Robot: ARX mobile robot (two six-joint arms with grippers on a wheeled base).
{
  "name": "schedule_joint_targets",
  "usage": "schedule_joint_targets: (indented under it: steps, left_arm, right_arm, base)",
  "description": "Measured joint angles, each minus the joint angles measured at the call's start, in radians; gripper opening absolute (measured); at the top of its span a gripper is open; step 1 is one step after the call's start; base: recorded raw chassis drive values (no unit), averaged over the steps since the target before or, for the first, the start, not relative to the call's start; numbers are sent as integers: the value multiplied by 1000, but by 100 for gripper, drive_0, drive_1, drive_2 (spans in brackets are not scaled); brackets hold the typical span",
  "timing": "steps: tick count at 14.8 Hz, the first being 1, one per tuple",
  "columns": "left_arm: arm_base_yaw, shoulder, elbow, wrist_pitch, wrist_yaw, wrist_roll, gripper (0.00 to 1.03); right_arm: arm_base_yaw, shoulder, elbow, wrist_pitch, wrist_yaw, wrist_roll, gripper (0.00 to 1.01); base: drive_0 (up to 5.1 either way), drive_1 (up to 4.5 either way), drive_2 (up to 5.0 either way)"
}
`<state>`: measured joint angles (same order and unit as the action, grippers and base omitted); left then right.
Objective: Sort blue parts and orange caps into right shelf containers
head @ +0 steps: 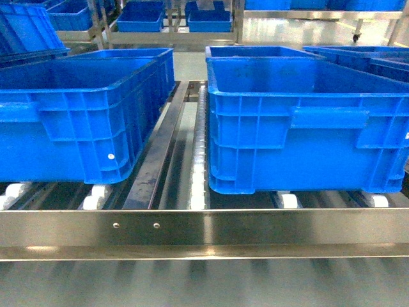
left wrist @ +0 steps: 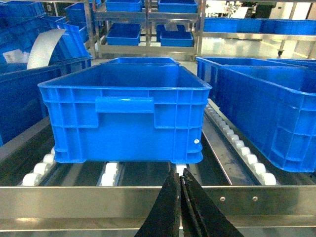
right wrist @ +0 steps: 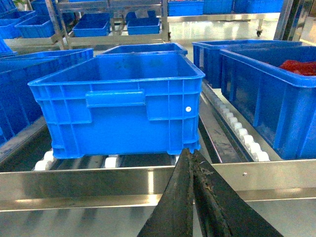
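Two large blue containers stand on the right shelf (head: pixel 204 227), a steel rack with white rollers: the left container (head: pixel 77 121) and the right container (head: pixel 307 128). No blue parts or orange caps show in any view. Neither gripper appears in the head view. In the left wrist view my left gripper (left wrist: pixel 180 173) is shut with nothing in it, its tips over the front rail just before the left container (left wrist: pixel 126 113). My right gripper (right wrist: pixel 191 152) is likewise shut and empty, in front of the right container (right wrist: pixel 118 103).
A further blue crate (right wrist: pixel 269 98) to the right holds something red (right wrist: pixel 300 67). More crates (head: pixel 140 18) sit on racks behind. A roller track (head: pixel 199 147) and a steel channel run between the two containers. The front rail (left wrist: pixel 98 200) crosses low before both grippers.
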<state>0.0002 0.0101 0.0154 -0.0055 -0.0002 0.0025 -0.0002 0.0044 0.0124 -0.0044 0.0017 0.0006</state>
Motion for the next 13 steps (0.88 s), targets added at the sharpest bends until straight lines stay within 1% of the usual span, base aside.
schedule_joint_targets:
  steps: [1, 2, 3, 4, 5, 13]
  left_arm:
    - [0, 0, 0, 0, 0, 0, 2]
    - [0, 0, 0, 0, 0, -2, 8]
    - [0, 0, 0, 0, 0, -2, 43]
    - [0, 0, 0, 1, 0, -2, 82]
    - [0, 0, 0, 0, 0, -2, 98]
    - [0, 0, 0, 0, 0, -2, 98]
  right_arm:
    - [0, 0, 0, 0, 0, 0, 2]
    - [0, 0, 0, 0, 0, 0, 10]
    - [0, 0, 0, 0, 0, 0, 45]
    - [0, 0, 0, 0, 0, 0, 85]
    - [0, 0, 0, 0, 0, 0, 98]
    - [0, 0, 0, 0, 0, 0, 98]
  base:
    - [0, 0, 0]
    - [0, 0, 0]
    - [0, 0, 0]
    - [0, 0, 0]
    - [0, 0, 0]
    - [0, 0, 0]
